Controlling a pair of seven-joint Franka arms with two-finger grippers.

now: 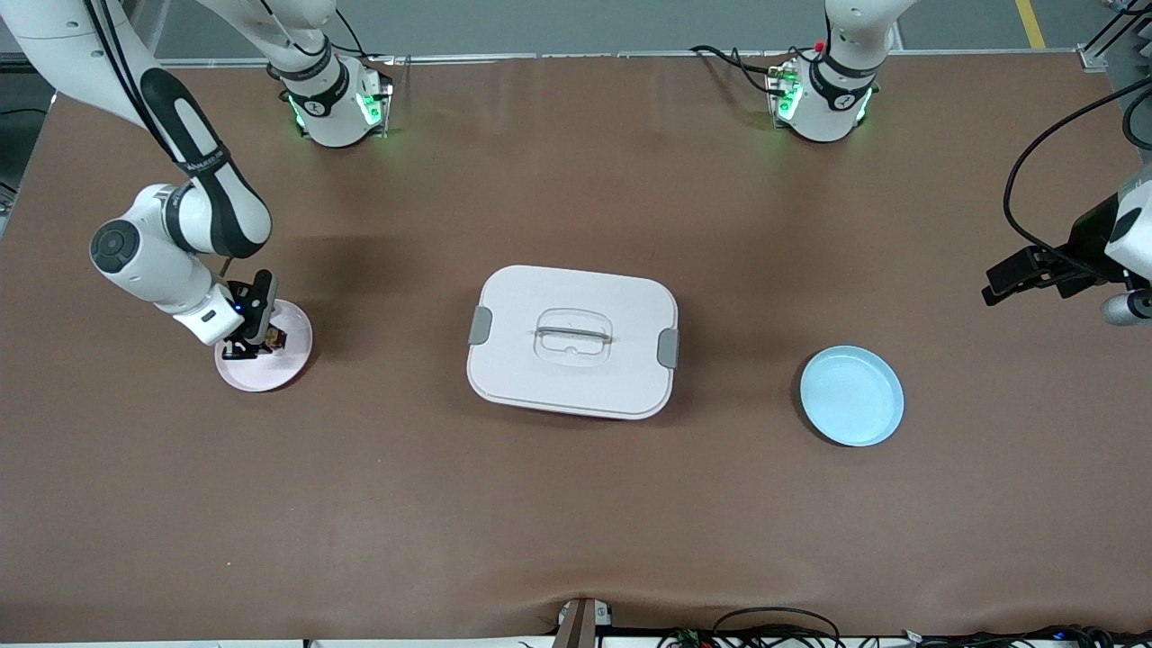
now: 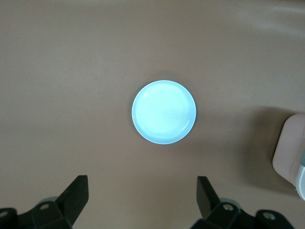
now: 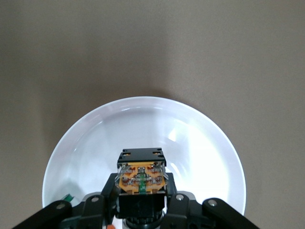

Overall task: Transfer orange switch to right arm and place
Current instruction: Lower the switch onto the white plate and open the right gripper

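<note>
The orange switch [image 3: 142, 179], a small black block with an orange face, sits between the fingers of my right gripper [image 3: 141, 202], which is shut on it. The gripper [image 1: 255, 335] holds it low over a white plate [image 1: 290, 358] at the right arm's end of the table. I cannot tell whether the switch [image 1: 273, 339] touches the plate [image 3: 209, 148]. My left gripper [image 2: 143, 198] is open and holds nothing, high above the table beside a light blue plate [image 2: 164, 111]. In the front view the left gripper [image 1: 1017, 274] hangs at the left arm's end.
A white lidded box [image 1: 573, 340] with grey latches stands in the middle of the table. The light blue plate [image 1: 851, 395] has nothing on it and lies between the box and the left arm's end. A small green bit [image 3: 68, 196] lies on the white plate.
</note>
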